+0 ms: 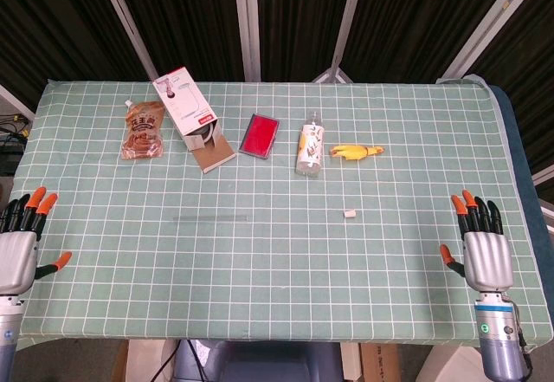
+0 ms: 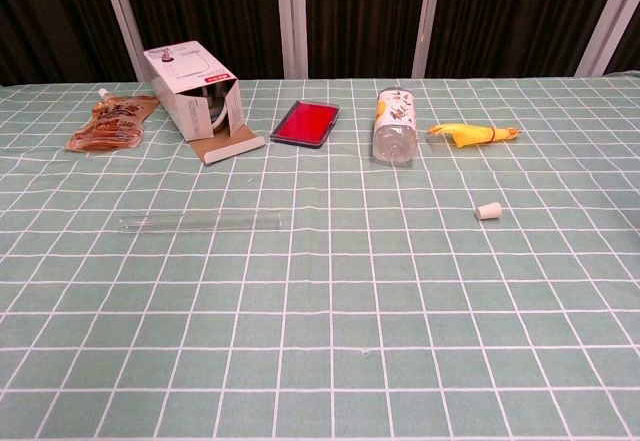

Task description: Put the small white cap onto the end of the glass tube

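Nothing grasped yet: left hand [image 1: 19, 256] and right hand [image 1: 485, 256] both empty, fingers spread, at table [image 1: 286, 313] near corners. Glass tube [image 2: 200, 223] lies flat left of centre; white cap [image 2: 488, 212] well apart, right. Pinch cap lightly, lift tube level, align axes.

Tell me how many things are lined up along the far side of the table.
5, left to right: a brown pouch, an open white box, a red case, a bottle lying down, and a yellow toy. None seem hidden.
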Robot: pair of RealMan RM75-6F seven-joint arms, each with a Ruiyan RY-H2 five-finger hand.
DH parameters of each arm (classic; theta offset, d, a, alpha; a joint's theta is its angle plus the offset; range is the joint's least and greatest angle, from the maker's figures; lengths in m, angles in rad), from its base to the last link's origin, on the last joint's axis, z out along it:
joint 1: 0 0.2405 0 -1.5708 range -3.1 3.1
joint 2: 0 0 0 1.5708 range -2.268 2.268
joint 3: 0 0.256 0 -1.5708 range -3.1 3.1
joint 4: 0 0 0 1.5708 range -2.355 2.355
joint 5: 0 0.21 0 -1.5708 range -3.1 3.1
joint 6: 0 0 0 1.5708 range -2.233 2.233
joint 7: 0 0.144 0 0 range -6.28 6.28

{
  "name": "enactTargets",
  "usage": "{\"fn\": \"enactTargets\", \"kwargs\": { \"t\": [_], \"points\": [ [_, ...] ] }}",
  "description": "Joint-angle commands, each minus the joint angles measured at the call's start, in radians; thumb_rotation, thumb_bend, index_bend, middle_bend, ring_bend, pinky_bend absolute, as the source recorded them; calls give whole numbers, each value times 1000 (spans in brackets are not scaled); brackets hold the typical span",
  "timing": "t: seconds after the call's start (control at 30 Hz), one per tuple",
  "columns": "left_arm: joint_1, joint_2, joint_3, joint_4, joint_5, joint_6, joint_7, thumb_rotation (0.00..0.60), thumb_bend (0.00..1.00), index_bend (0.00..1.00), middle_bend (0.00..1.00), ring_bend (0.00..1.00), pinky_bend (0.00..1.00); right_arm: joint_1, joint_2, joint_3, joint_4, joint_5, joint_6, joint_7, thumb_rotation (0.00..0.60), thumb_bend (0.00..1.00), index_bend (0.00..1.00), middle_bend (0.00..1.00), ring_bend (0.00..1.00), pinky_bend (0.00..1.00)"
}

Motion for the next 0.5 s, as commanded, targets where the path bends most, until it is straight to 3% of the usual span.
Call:
{"fn": "enactTargets", "kwargs": {
  "t": [0.03, 0.33, 0.5],
  "points": [
    [2, -1, -3, -3, 1, -5, 3, 600, 162, 13, 21, 0, 0, -4, 3, 5, -2, 3, 1, 0, 600, 332, 0, 0, 0, 0],
    [-4, -20, -13, -53, -5, -42, 60, 600, 164, 60, 29, 0, 0, -5, 0, 12, -2, -3, -3, -2, 600, 332, 0, 0, 0, 0],
    [-52, -52, -38, -139, -16, -88, 217, 600, 232, 130, 95, 0, 0, -5, -1, 15, -13, 2, -15, 6, 600, 332, 0, 0, 0, 0]
  ]
}}
